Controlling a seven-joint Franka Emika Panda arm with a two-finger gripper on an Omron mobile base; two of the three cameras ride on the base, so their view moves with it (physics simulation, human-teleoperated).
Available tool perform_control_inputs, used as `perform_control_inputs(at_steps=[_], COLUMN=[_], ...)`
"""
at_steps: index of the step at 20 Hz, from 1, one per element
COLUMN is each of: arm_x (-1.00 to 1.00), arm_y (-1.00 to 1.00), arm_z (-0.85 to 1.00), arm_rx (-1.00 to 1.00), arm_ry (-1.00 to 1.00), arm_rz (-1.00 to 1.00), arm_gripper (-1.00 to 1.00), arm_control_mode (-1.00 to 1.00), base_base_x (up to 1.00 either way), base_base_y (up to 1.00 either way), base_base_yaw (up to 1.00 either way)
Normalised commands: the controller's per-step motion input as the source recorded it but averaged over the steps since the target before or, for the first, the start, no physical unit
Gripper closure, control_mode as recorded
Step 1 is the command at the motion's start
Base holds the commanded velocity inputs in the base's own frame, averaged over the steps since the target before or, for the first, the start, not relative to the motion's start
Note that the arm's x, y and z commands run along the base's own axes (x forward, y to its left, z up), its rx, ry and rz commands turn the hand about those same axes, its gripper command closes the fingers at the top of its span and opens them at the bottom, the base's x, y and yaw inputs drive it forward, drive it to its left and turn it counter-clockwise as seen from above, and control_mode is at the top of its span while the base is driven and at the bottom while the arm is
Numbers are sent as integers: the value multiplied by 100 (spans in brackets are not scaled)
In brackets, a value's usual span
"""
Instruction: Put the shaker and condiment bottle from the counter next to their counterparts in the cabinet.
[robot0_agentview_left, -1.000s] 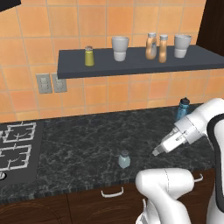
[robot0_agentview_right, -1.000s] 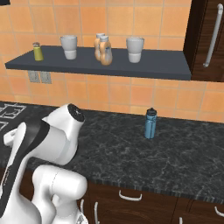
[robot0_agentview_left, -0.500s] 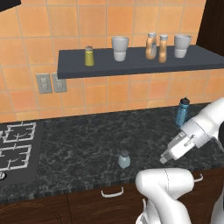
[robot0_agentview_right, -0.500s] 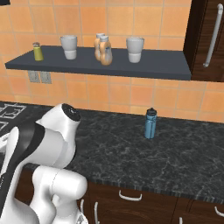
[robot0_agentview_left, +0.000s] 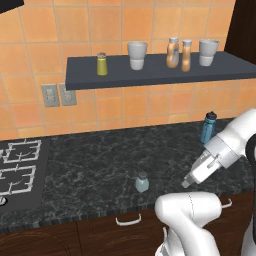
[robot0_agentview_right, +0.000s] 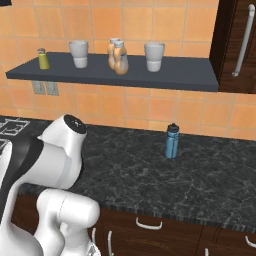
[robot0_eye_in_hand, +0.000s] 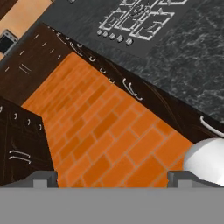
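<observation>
Left base view: the shaker (robot0_agentview_left: 142, 182) is standing upright on the counter (robot0_agentview_left: 100, 165), left of the gripper (robot0_agentview_left: 187, 183), apart; likely light, slick, best pinched around its body.
Hand view: the finger tips (robot0_eye_in_hand: 43, 178) are standing wide apart, holding nothing.

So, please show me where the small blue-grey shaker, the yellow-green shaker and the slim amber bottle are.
blue-grey shaker (robot0_agentview_left: 142, 183): left base view, on its translucent body.
yellow-green shaker (robot0_agentview_left: 102, 65): left base view, middle of its body.
slim amber bottle (robot0_agentview_left: 186, 57): left base view, on its orange body.
</observation>
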Motion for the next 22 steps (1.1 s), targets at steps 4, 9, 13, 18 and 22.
perform_control_inputs(at_steps=[4, 9, 13, 18, 22], arm_x=[18, 3, 0, 0, 0], arm_y=[-7, -1, 0, 0, 0], arm_z=[0, 0, -4, -26, -5], arm_rx=[-8, -4, -4, -12, -3], arm_ry=[0, -1, -2, -6, -4], arm_rz=[0, 0, 0, 0, 0], arm_gripper=[-100, -100, -100, -100, -100], arm_control_mode=[-100, -100, -100, -100, -100], base_base_x=[0, 0, 0, 0, 0], base_base_y=[0, 0, 0, 0, 0], base_base_yaw=[0, 0, 0, 0, 0])
